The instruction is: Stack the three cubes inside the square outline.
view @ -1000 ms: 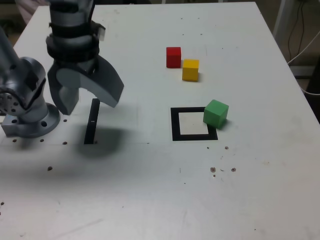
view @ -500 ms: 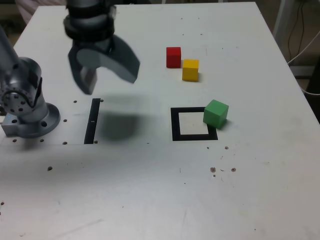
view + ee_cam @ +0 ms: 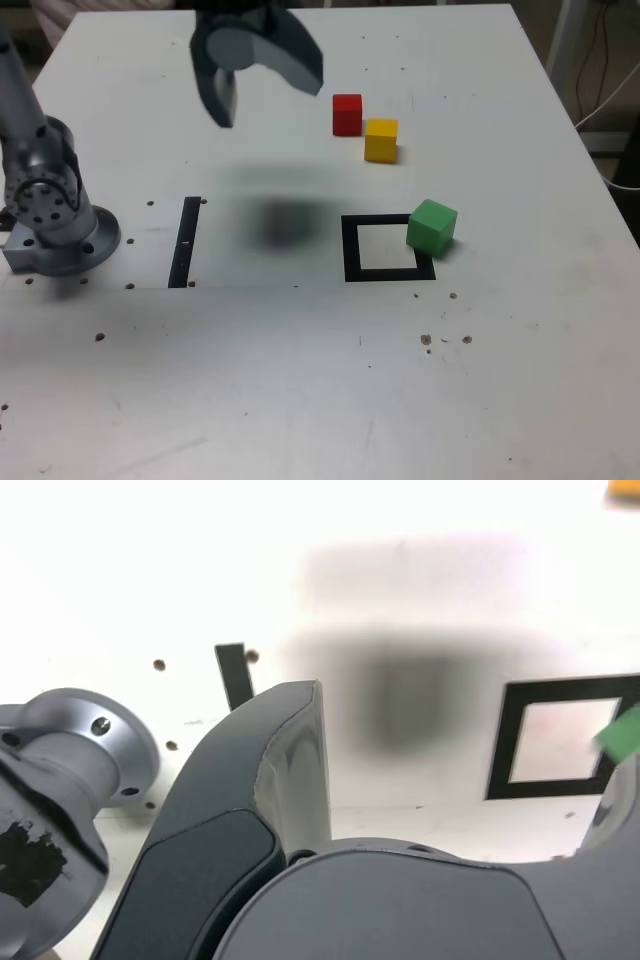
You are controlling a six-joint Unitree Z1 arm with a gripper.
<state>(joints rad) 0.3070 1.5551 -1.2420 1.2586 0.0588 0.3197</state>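
A: Which step is this?

B: The approach, I'd judge. Nothing is stacked yet. The gripper (image 3: pixel 258 75) hangs above the table (image 3: pixel 300 400) with its jaws spread wide and nothing between them.

A: Where are the cubes, taking the square outline (image 3: pixel 388 248) as the mark?

B: The green cube (image 3: pixel 432 227) sits on the outline's right-hand edge in the exterior view, overlapping the black border and only partly over the white centre. The red cube (image 3: pixel 347 114) and the yellow cube (image 3: pixel 381 140) lie well beyond the outline's far side, just beside each other; whether they touch at a corner I cannot tell.

A: And the gripper against that outline?

B: Up and towards the exterior view's left of it, roughly level with the red cube, its shadow falling just left of the outline.

A: What does the next move call for?

B: Probably picking one cube: carry the open jaws over it, line them up with two opposite faces, then descend. The green one needs only a short shift to sit squarely inside.
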